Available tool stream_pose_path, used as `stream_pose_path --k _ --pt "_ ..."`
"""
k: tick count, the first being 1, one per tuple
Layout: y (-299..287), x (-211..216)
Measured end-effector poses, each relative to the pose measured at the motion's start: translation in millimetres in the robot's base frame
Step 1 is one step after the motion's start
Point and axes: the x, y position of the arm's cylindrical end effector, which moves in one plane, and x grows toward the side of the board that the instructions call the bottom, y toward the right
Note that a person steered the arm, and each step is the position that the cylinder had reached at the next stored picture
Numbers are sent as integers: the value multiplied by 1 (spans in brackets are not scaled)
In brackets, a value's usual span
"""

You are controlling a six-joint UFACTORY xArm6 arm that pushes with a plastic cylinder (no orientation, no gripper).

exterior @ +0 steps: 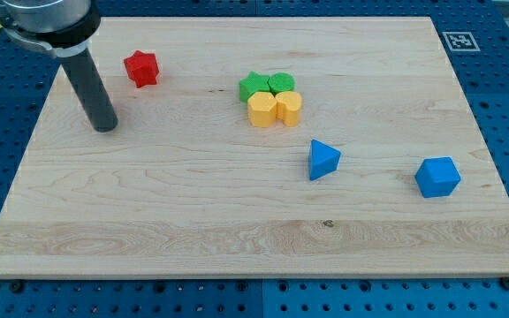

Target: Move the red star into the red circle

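Observation:
The red star (pixel 141 68) lies near the view's top left on the wooden board (pixel 254 238). My tip (pixel 105 127) rests on the board below and to the left of the red star, a short gap apart from it. No red circle shows in the view.
Two green blocks (pixel 267 86) and two yellow blocks (pixel 275 109) sit touching in a cluster at the top centre. A blue triangular block (pixel 323 159) lies right of centre. A blue cube-like block (pixel 437 177) lies at the right. A marker tag (pixel 457 40) sits off the board's top right corner.

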Motion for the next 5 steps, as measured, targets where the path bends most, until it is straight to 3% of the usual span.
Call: stream_pose_path --k 1,2,4,5 --pt "57 6" --pt "85 -19" --pt "85 -110" --pt "63 -127"
